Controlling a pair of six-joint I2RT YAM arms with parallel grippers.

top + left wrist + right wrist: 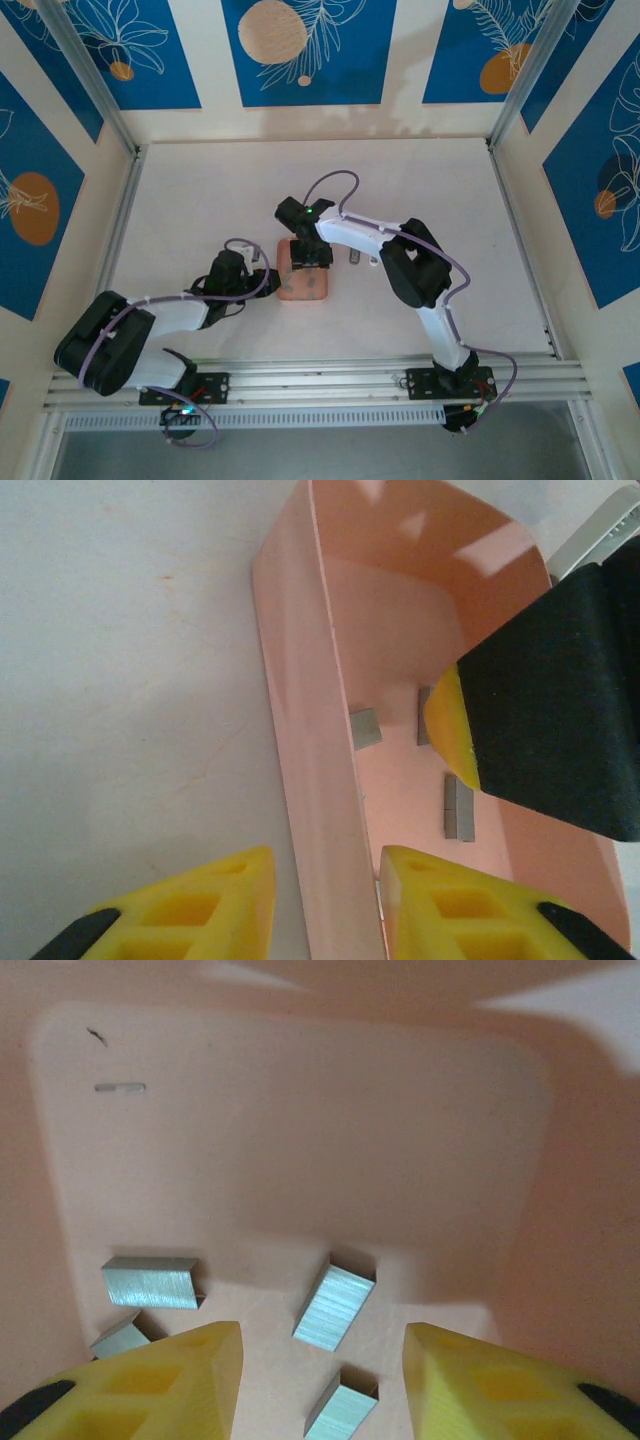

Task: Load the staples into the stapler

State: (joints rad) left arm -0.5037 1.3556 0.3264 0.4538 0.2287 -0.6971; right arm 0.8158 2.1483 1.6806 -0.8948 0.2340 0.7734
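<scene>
Several staples lie as short grey strips on the floor of the pink tray (300, 292). In the right wrist view one strip (333, 1307) sits between my right gripper's (322, 1345) open fingers, another (342, 1410) just below it, and two (150, 1281) off to the left. My left gripper (328, 860) straddles the tray's left wall (300, 680), a finger on each side. The right gripper's finger (450, 730) hangs over the staples (459, 807). The stapler (353, 258) lies just right of the tray, small and partly under the right arm.
A single loose staple (120, 1087) lies near the tray's far corner. The tray's walls (575, 1260) close in around the right gripper. White table (250, 190) stretches behind the tray, bounded by metal rails (520, 230) and patterned blue walls.
</scene>
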